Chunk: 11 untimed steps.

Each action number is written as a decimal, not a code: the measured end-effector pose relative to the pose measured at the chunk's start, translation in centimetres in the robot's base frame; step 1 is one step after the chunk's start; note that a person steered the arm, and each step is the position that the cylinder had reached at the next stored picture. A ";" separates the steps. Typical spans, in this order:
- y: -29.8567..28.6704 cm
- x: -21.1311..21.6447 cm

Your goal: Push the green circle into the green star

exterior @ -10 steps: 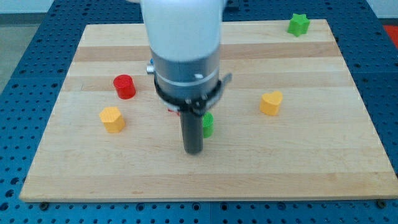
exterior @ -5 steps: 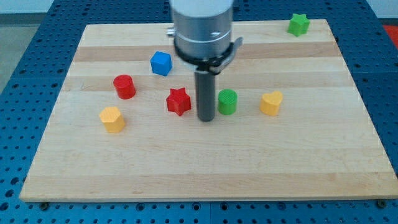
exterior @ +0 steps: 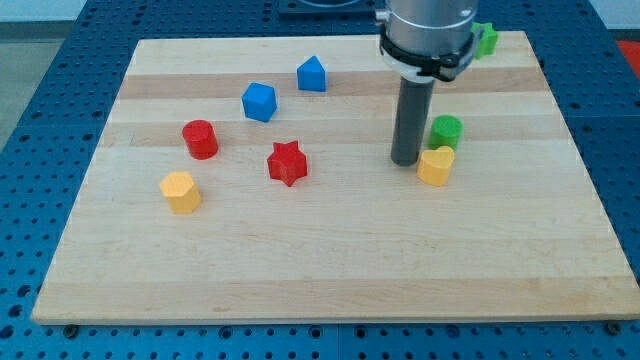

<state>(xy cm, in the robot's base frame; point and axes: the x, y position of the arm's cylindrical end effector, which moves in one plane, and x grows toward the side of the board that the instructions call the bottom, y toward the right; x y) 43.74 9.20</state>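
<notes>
Now green circle (exterior: 446, 130) right of tool (exterior: 405, 161)

Board (exterior: 330, 280) layout: my tip (exterior: 405, 161) stands left of the green circle (exterior: 446, 129) and yellow heart (exterior: 435, 165), circle just beyond heart. Green star (exterior: 486, 38) far right, partly hidden. Left: red star (exterior: 287, 162), red cylinder (exterior: 200, 138), yellow hexagon (exterior: 180, 190); two blue blocks (exterior: 259, 101) farther back.

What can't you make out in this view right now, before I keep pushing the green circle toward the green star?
- Green star: camera view, mostly hidden behind the arm's body; only its right part shows, so its shape isn't clear.
- Contact between my tip and the green circle: the tip sits at the circle's left, but whether they touch can't be told.
- Green circle against the yellow block: close, any gap unclear.
</notes>
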 end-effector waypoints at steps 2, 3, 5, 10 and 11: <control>7.4 -7.6; 10.7 -10.1; 9.1 -5.0; 16.8 -11.5; 16.8 -9.1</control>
<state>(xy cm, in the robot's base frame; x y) 34.65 25.96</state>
